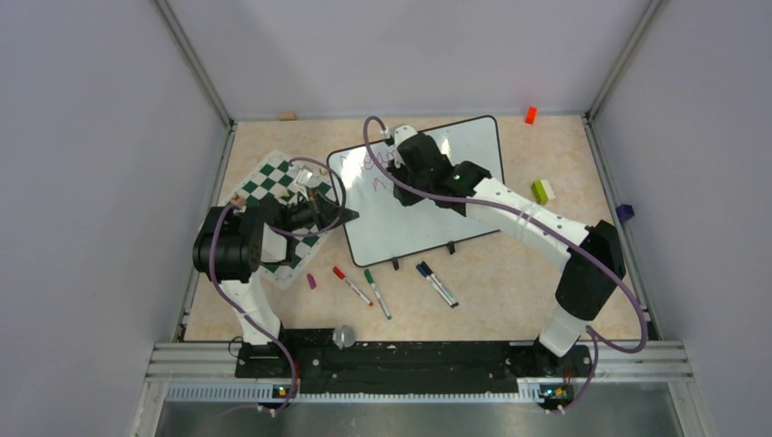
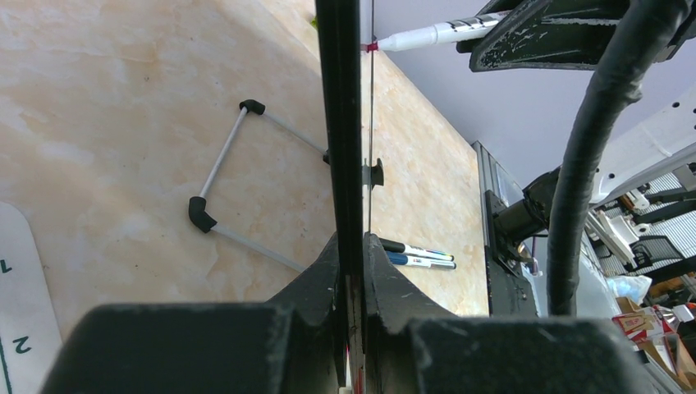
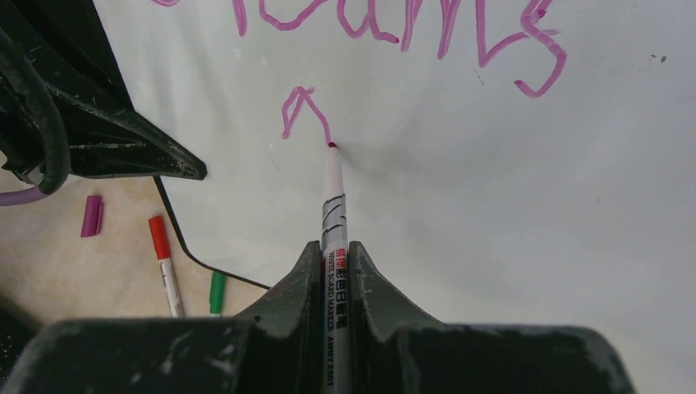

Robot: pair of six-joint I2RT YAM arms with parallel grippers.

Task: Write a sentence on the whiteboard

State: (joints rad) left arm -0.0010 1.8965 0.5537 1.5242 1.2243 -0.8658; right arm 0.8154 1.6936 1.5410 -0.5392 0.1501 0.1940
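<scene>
Toward the left side of the surface (image 1: 510,273), the left arm rises from its base at the near edge, folds at the elbow and reaches rightward across the chess mat (image 1: 273,182). Its left claw (image 2: 349,246) is clamped tight on the thin black frame at the left edge of the whiteboard (image 1: 410,228). The board sits in the middle of the surface, closer to the far edge. The right arm climbs from its base at the near right, bends near the right edge and stretches left over the board. Its right claw (image 3: 332,254) is closed around a white marker (image 3: 335,213), whose tip touches the board at the end of a small peaked stroke. That stroke sits just below the sentence (image 3: 447,33), purple-pink letters in the board's upper left part. The overhead view alone shows both arms and the loose pens along the near edge. Only the left wrist view shows the board edge-on, with a wire stand (image 2: 222,164) behind it. Only the right wrist view makes the lettering and tip contact readable, with a red pen (image 3: 164,263), a green pen (image 3: 217,291) and a purple cap (image 3: 92,215) lying beside the board.
</scene>
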